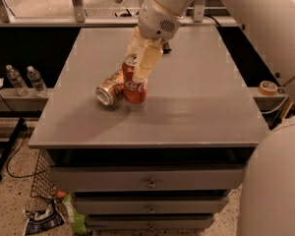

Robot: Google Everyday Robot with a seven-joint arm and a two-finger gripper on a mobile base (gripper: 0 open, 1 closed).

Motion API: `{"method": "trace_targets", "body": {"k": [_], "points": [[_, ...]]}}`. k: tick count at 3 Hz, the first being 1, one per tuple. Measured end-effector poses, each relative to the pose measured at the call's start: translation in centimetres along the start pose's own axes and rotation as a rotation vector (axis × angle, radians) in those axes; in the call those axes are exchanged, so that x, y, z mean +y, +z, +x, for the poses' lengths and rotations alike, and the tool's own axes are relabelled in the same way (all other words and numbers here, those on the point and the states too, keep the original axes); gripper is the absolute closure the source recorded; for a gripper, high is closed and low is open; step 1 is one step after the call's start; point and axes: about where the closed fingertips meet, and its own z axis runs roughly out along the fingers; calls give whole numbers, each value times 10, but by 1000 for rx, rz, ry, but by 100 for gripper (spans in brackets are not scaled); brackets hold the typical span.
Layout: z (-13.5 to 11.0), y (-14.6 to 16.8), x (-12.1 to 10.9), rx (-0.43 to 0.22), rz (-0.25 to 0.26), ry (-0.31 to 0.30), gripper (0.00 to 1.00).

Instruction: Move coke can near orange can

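The red coke can (135,89) stands upright on the grey table (196,107), left of its middle. The orange can (109,89) lies on its side just left of it, silver end toward me, touching or nearly touching the coke can. My gripper (139,67) comes down from the upper right. Its pale fingers (146,58) are closed around the upper part of the coke can and hide most of its top. The can's base looks down on the table top.
Two water bottles (26,80) stand on a low shelf to the left. A roll of tape (268,87) lies on a ledge to the right. Drawers (150,181) sit under the table, and litter (54,218) lies on the floor.
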Motion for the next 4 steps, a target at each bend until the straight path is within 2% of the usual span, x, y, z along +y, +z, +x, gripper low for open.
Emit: {"method": "trace_targets", "body": {"k": [1, 4], "points": [[-2, 2, -6, -8, 17, -1, 84], [-8, 8, -18, -25, 50, -4, 13]]}}
